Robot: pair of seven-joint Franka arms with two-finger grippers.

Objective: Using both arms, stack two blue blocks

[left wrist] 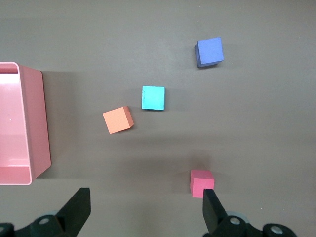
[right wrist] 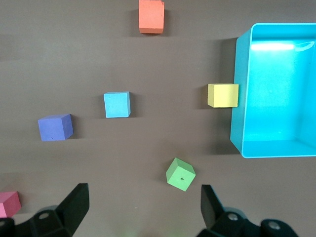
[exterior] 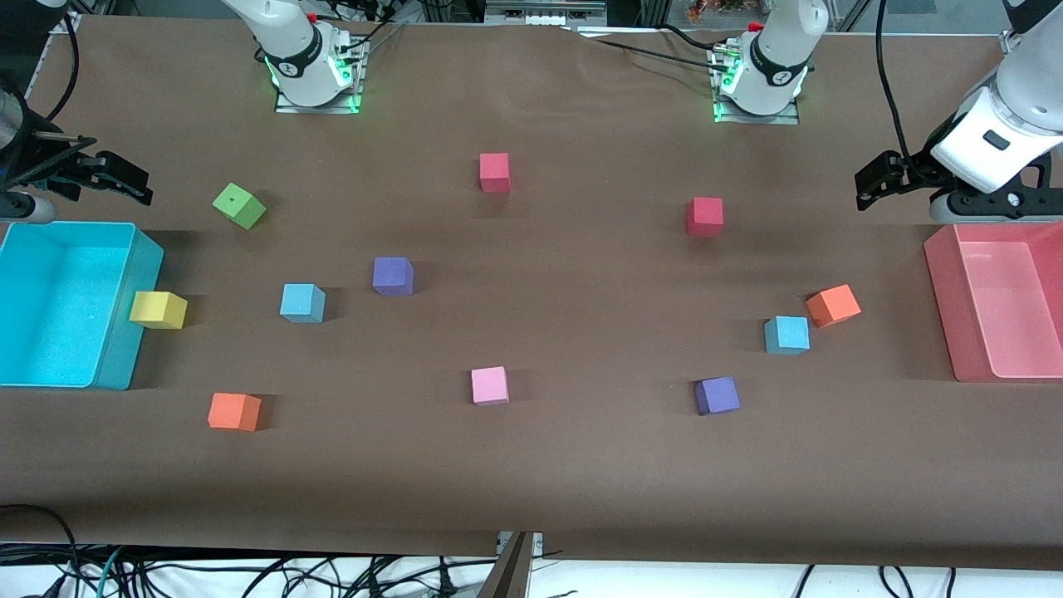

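Note:
One blue block (exterior: 302,302) lies on the brown table toward the right arm's end, beside a purple cube (exterior: 393,276); it also shows in the right wrist view (right wrist: 117,104). The other blue block (exterior: 786,335) lies toward the left arm's end, touching or nearly touching an orange cube (exterior: 833,305); it also shows in the left wrist view (left wrist: 153,98). My right gripper (exterior: 124,178) hangs open and empty over the table by the cyan bin (exterior: 124,349); it shows in its wrist view (right wrist: 143,205). My left gripper (exterior: 872,187) hangs open and empty by the pink bin (exterior: 942,307); it shows in its wrist view (left wrist: 145,207).
Other cubes lie scattered: green (exterior: 238,205), yellow (exterior: 158,310) against the cyan bin, orange (exterior: 233,411), pink (exterior: 490,385), purple (exterior: 717,395), and two red ones (exterior: 494,172) (exterior: 704,217).

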